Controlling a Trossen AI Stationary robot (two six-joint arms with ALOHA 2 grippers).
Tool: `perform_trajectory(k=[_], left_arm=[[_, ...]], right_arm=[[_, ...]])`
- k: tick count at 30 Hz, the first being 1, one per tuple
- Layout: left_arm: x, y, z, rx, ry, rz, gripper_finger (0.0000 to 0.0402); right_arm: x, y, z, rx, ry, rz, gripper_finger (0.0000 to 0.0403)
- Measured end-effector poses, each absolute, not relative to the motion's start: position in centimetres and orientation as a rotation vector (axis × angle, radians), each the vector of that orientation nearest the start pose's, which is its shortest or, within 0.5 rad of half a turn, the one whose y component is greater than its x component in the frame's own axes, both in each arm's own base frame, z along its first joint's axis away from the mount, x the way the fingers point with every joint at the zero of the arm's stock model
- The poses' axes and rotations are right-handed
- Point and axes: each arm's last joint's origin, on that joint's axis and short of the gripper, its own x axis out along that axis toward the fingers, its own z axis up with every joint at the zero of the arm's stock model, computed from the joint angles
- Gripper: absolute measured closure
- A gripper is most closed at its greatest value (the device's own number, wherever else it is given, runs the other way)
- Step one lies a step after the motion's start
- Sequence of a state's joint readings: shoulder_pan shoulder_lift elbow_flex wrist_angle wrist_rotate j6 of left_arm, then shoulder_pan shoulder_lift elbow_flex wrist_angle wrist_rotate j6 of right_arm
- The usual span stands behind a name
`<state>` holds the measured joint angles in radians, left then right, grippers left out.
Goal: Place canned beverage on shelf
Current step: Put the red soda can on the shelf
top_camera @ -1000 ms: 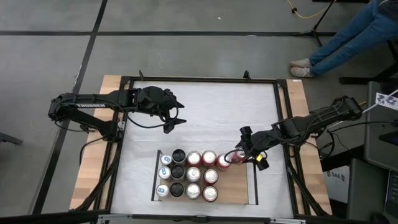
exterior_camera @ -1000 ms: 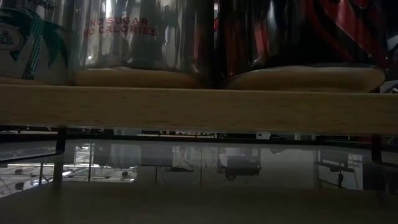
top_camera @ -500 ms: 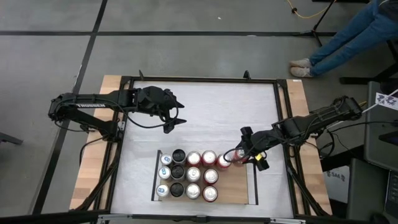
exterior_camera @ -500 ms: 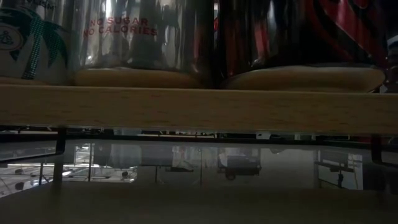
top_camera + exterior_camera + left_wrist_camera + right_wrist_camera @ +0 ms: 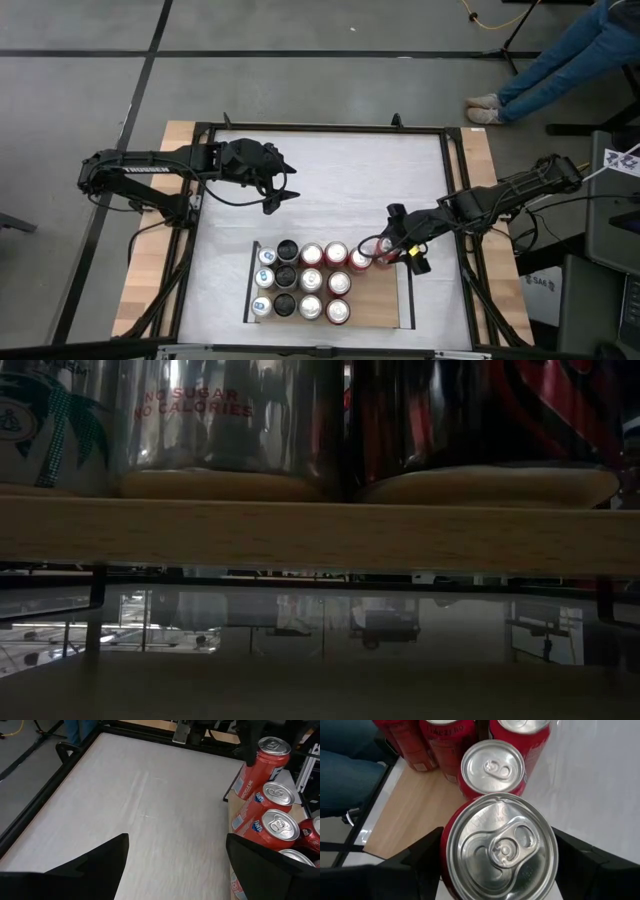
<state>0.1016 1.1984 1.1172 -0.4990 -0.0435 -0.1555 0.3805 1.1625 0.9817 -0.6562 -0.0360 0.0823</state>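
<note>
The right arm is reaching in low from the right, its gripper (image 5: pixel 385 248) pinching a red can (image 5: pixel 383 247) at the shelf's (image 5: pixel 382 305) far edge. The left gripper (image 5: pixel 279 184) is hovering spread over bare table (image 5: pixel 340 180). Thirteen other cans are standing on the shelf.

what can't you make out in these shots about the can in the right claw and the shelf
- Whether the red can in the right claw already stands on the shelf: its base is hidden by its own top in the right wrist view, too small in the high view.
- Can labels: cut off by the top edge in the low view.
- Brands of the dark cans: too small in the high view.
</note>
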Motion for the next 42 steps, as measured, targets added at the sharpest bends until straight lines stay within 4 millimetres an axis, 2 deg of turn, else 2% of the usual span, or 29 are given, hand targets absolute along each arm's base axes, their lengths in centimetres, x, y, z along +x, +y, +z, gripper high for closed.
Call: perform_trajectory(k=[14,18,23,33,42], left_arm=[[25.2,2.7,33.6,-0.167,0.568,0.185,0.0075],[25.2,2.7,33.6,-0.167,0.569,0.186,0.0075],[25.2,2.7,33.6,-0.167,0.569,0.186,0.0075],[25.2,2.7,33.6,-0.167,0.569,0.185,0.0075],[25.2,2.7,33.6,-0.167,0.569,0.185,0.0075]], right_arm=[[20.5,10.9,29.0,-0.155,0.812,0.321,0.0117],[20.9,11.2,28.7,-0.141,0.814,0.312,0.0117],[21.8,11.7,27.5,-0.148,0.87,0.328,0.0117],[22.1,11.9,27.0,-0.153,0.892,0.324,0.0115],[22.1,11.9,26.9,-0.153,0.903,0.329,0.0097]])
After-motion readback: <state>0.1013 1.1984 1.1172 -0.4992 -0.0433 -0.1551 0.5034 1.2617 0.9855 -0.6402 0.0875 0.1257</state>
